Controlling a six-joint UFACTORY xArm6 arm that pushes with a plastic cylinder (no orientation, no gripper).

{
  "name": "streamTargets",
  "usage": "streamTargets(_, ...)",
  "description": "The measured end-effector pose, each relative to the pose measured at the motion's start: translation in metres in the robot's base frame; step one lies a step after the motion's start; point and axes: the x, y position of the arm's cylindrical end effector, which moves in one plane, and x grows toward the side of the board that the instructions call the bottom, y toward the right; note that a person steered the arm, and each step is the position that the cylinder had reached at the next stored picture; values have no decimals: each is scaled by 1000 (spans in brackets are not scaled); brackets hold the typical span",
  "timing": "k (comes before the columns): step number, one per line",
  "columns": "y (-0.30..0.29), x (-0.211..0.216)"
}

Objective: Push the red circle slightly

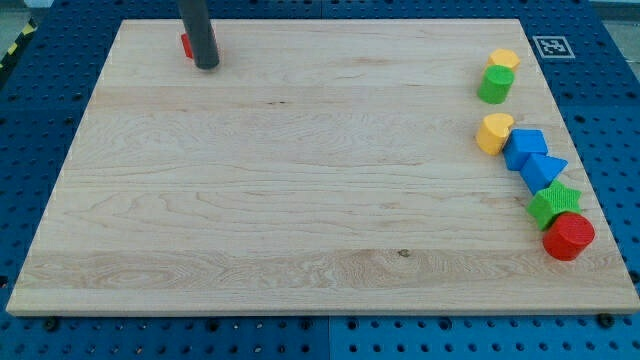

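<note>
My tip (pixel 207 66) sits near the top left corner of the wooden board (pixel 300 200), the dark rod rising straight out of the view's top. There is no hand on this rig to spread or pinch, only the bare rod. Just to the left of my tip, touching or nearly touching the rod, a small red block (pixel 186 45) peeks out; most of it is hidden behind the rod, so I cannot tell its shape.

The red circle (pixel 568 237) lies far from my tip, down at the board's lower right corner. Touching it on its upper left is a green star (pixel 552 203). Above that, still well to the right of my tip, come a blue triangle (pixel 545 170), a blue block (pixel 524 148) and a yellow block (pixel 494 132), packed in a line. Further up the right edge sit a green cylinder (pixel 494 85) and a yellow block (pixel 505 59) behind it.
</note>
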Motion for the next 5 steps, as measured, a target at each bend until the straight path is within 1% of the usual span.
streamTargets(3, 4, 2)
streamTargets(4, 5, 10)
streamTargets(5, 19, 60)
